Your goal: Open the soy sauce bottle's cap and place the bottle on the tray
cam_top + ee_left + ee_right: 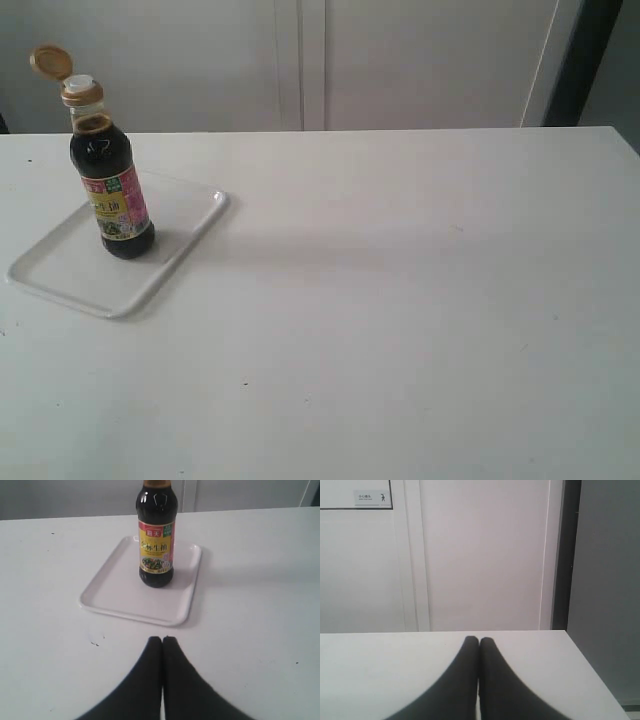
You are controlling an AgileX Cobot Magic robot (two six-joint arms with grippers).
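Observation:
The soy sauce bottle (112, 190) stands upright on the white tray (60, 275) at the left of the table. Its golden-brown cap (50, 62) is flipped open and hangs back on its hinge above the white spout (79, 84). The left wrist view shows the bottle (156, 535) on the tray (115, 590), with its top cut off by the frame. My left gripper (162, 639) is shut and empty, over bare table just short of the tray's near rim. My right gripper (479, 640) is shut and empty over the table, facing the wall. Neither arm appears in the exterior view.
The white table (400, 300) runs to its far edge below a pale panelled wall (300, 60). The table's right edge (590, 665) shows in the right wrist view, with a dark vertical strip (562, 555) on the wall behind.

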